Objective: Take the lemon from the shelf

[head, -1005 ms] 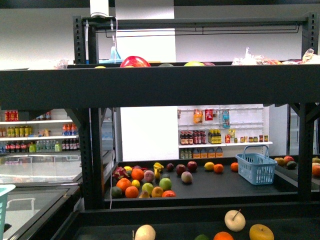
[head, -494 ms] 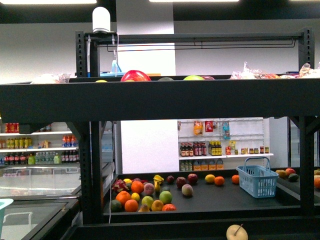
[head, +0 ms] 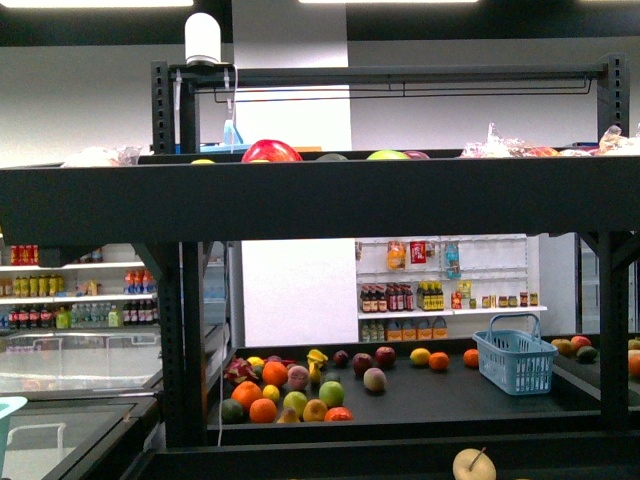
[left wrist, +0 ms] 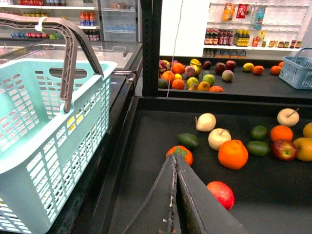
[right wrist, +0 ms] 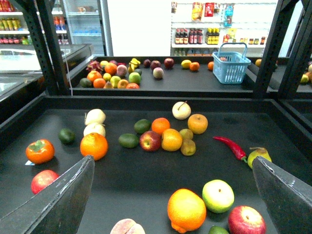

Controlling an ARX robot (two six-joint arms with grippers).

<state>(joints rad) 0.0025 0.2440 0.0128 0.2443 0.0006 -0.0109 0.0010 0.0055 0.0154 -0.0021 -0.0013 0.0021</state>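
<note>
Front view: black perforated shelf (head: 300, 195); left gripper (left wrist: 174, 163) closed empty, right gripper (right wrist: 170, 187) wide apart.

No part of either arm is seen in the front view. In the left wrist view the left claw (left wrist: 176, 161) is shown as two dark grey, flat, tapering fingers (left wrist: 163, 204) that narrow to thin tips. Pale scuffs and small white specks are noted along the inner edges where the two fingers meet. A thin dark strip is seen running off the outer side of one finger. In the right wrist view the right claw (right wrist: 173, 168) is shown as two dark grey fingers (right wrist: 61, 202) with a matte, lightly speckled surface and worn, paler rims. No cables, screws or printed markings are discernible.
</note>
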